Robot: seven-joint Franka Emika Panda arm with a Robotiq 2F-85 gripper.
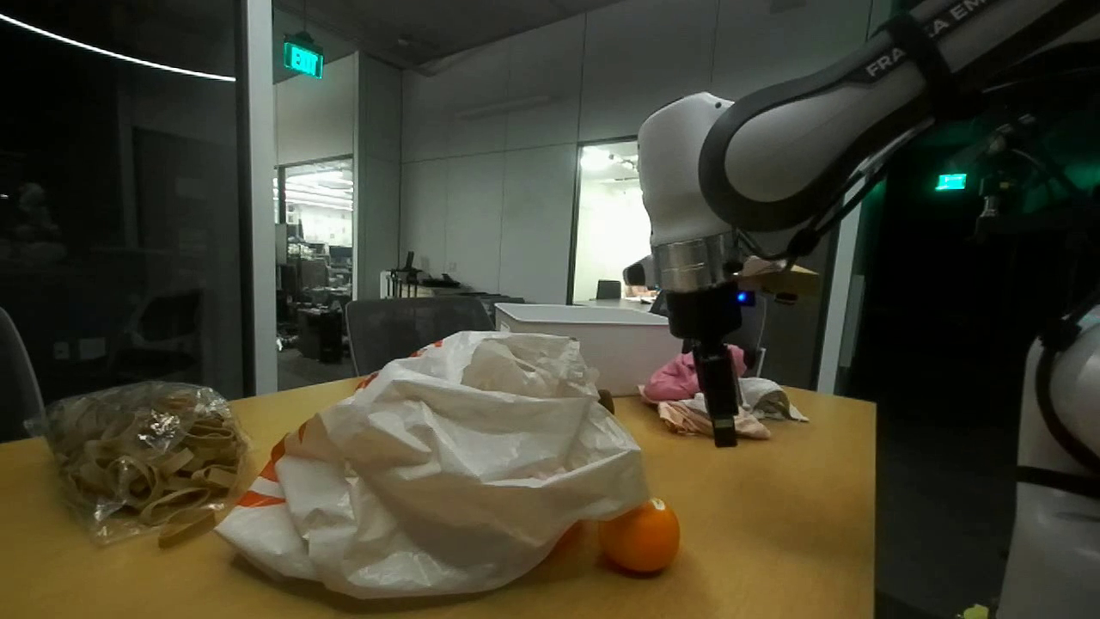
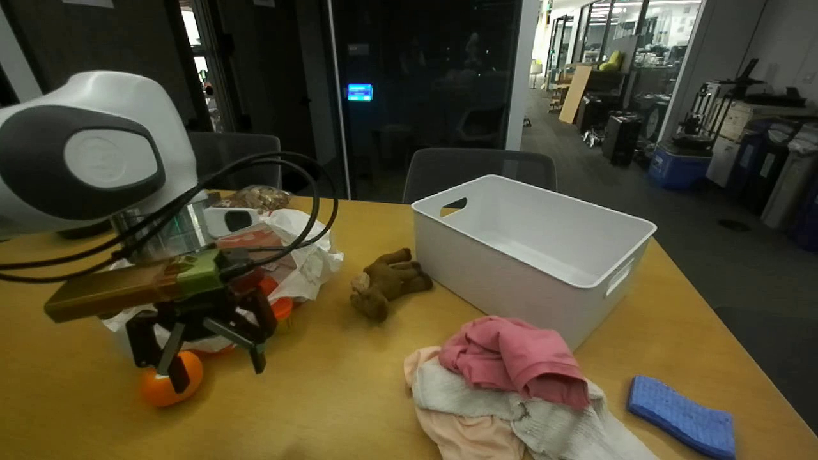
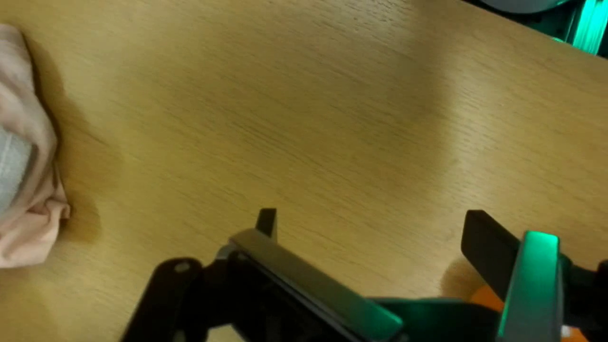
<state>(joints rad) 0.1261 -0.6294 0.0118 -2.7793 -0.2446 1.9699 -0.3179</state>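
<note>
"Along the bottom of the wrist view, how does the black two-fingered claw point(image 3: 371, 222) stand?"
"Jaws wide apart, gripping nothing, above the tan wooden counter point(image 3: 228, 104)."
"And around it?"
"A round orange fruit point(image 3: 485, 298), lower right, partly hidden behind one jaw; beside that, in an exterior view, a crumpled white plastic bag point(image 1: 464, 481)."
"Advice?"
"Fruit can roll: I'd centre first, descend straight, close evenly, avoid the bag."

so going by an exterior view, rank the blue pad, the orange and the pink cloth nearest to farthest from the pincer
1. Orange: nearest, partly hidden by the pincer, left in the picture.
2. Pink cloth: right of the pincer in the picture, on the cloth pile.
3. Blue pad: farthest, beyond that pile, at far right.
</note>
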